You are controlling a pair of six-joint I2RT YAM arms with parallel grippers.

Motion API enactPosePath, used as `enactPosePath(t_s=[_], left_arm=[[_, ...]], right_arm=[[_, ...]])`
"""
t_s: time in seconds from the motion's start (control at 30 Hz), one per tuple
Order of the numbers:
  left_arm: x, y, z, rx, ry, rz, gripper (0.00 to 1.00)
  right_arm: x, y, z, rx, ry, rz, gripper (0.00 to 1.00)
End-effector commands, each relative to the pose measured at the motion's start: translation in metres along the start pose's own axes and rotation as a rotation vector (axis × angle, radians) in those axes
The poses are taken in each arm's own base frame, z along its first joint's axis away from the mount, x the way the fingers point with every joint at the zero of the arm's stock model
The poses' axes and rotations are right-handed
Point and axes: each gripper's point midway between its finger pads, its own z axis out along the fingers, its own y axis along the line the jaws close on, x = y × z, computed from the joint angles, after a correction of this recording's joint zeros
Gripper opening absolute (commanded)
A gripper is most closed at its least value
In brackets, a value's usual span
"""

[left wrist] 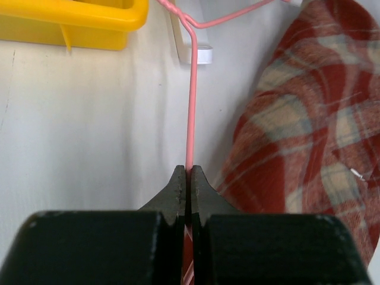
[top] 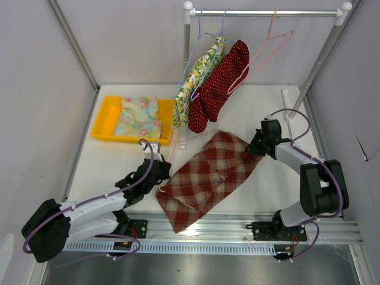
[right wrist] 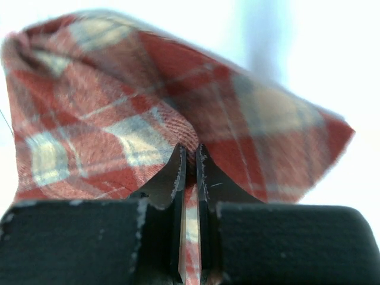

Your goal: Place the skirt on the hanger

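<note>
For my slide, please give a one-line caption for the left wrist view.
Left fingers shut on the pink wire hanger, with the red plaid skirt beside it and a yellow tray behind.

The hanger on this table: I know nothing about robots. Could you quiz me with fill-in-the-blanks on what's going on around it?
The left end effector is shut on a thin ____ hanger.
The right end effector is pinching the plaid ____.
The tray holding folded cloth is ____.
Missing words: pink; skirt; yellow.
</note>
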Motion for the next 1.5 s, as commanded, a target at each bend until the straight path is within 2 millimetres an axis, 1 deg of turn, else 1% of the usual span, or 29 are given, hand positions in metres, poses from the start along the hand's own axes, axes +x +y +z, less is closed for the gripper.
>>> enactPosePath(t_s=[0.0,0.03,0.1,0.13,0.2,0.27,0.3,0.33,0.37,0.43,0.53,0.6,0.63,0.67,0.73,0.87,0.9,0.93,0.97,1.0,1.07,1.1,1.17,1.2,1.27,1.3,1.33,1.37,1.47], left_arm=[[-0.013,0.002,-0.002,-0.019,-0.055,-0.035,0.00],[-0.013,0.002,-0.001,-0.019,-0.057,-0.042,0.00],[-0.012,0.001,0.000,-0.020,-0.058,-0.051,0.00],[-0.013,0.000,0.001,-0.017,-0.063,-0.058,0.00],[-0.012,0.001,0.004,-0.024,-0.063,-0.061,0.00],[-0.014,-0.001,0.006,-0.022,-0.071,-0.069,0.00],[-0.016,-0.001,0.009,-0.032,-0.081,-0.071,0.00],[-0.017,-0.002,0.010,-0.032,-0.084,-0.075,0.00],[-0.017,-0.003,0.011,-0.032,-0.087,-0.088,0.00],[-0.019,0.000,0.013,-0.052,-0.097,-0.100,0.00],[-0.025,-0.003,0.012,-0.037,-0.127,-0.116,0.00],[-0.028,-0.006,0.009,-0.009,-0.147,-0.120,0.00],[-0.036,-0.011,0.004,0.025,-0.181,-0.136,0.00],[-0.039,-0.012,0.001,0.040,-0.197,-0.137,0.00],[-0.052,-0.019,-0.006,0.085,-0.240,-0.154,0.00],[-0.057,-0.032,-0.017,0.185,-0.265,-0.146,0.00],[-0.063,-0.037,-0.021,0.215,-0.290,-0.161,0.00],[-0.060,-0.038,-0.023,0.235,-0.291,-0.161,0.00],[-0.060,-0.044,-0.026,0.276,-0.292,-0.159,0.00],[-0.064,-0.050,-0.030,0.312,-0.313,-0.166,0.00],[-0.063,-0.058,-0.034,0.364,-0.316,-0.147,0.00],[-0.061,-0.067,-0.039,0.411,-0.311,-0.133,0.00],[-0.059,-0.075,-0.043,0.449,-0.309,-0.100,0.00],[-0.057,-0.082,-0.046,0.475,-0.303,-0.088,0.00],[-0.054,-0.085,-0.049,0.489,-0.297,-0.069,0.00],[-0.049,-0.087,-0.050,0.494,-0.284,-0.060,0.00],[-0.049,-0.087,-0.053,0.503,-0.288,-0.059,0.00],[-0.045,-0.087,-0.053,0.506,-0.282,-0.056,0.00],[-0.033,-0.084,-0.056,0.507,-0.257,-0.065,0.00]], right_arm=[[-0.014,-0.016,-0.025,0.021,-0.054,0.034,0.00],[-0.011,-0.017,-0.031,0.021,-0.052,0.031,0.00],[-0.006,-0.015,-0.035,0.005,-0.045,0.035,0.00],[0.000,-0.009,-0.036,-0.031,-0.021,0.034,0.00],[0.012,-0.006,-0.038,-0.043,0.003,0.030,0.00],[0.027,-0.009,-0.038,-0.007,0.023,0.002,0.00],[0.029,-0.009,-0.041,-0.006,0.019,0.005,0.00],[0.035,-0.010,-0.042,-0.005,0.029,0.005,0.00],[0.044,-0.016,-0.042,0.009,0.046,0.010,0.00],[0.050,-0.026,-0.044,0.041,0.044,0.011,0.00],[0.061,-0.045,-0.044,0.090,0.070,0.028,0.00],[0.063,-0.050,-0.044,0.101,0.077,0.041,0.00],[0.063,-0.051,-0.045,0.101,0.077,0.039,0.00],[0.062,-0.051,-0.046,0.101,0.073,0.039,0.00],[0.065,-0.050,-0.048,0.097,0.076,0.036,0.00],[0.068,-0.051,-0.055,0.093,0.063,0.033,0.00],[0.070,-0.052,-0.056,0.095,0.068,0.034,0.00],[0.073,-0.053,-0.056,0.093,0.075,0.031,0.00],[0.078,-0.054,-0.056,0.094,0.082,0.032,0.00],[0.080,-0.055,-0.057,0.096,0.085,0.031,0.05],[0.085,-0.058,-0.057,0.104,0.089,0.032,0.12],[0.083,-0.057,-0.059,0.099,0.077,0.035,0.22],[0.084,-0.054,-0.063,0.094,0.075,0.032,0.36],[0.080,-0.050,-0.069,0.090,0.058,0.031,0.51],[0.078,-0.041,-0.076,0.069,0.043,0.020,0.62],[0.069,-0.040,-0.081,0.082,0.004,0.018,0.69],[0.066,-0.037,-0.090,0.070,-0.012,0.028,0.70],[0.065,-0.033,-0.094,0.059,-0.019,0.028,0.71],[0.057,-0.007,-0.115,-0.021,-0.055,0.036,0.71]])
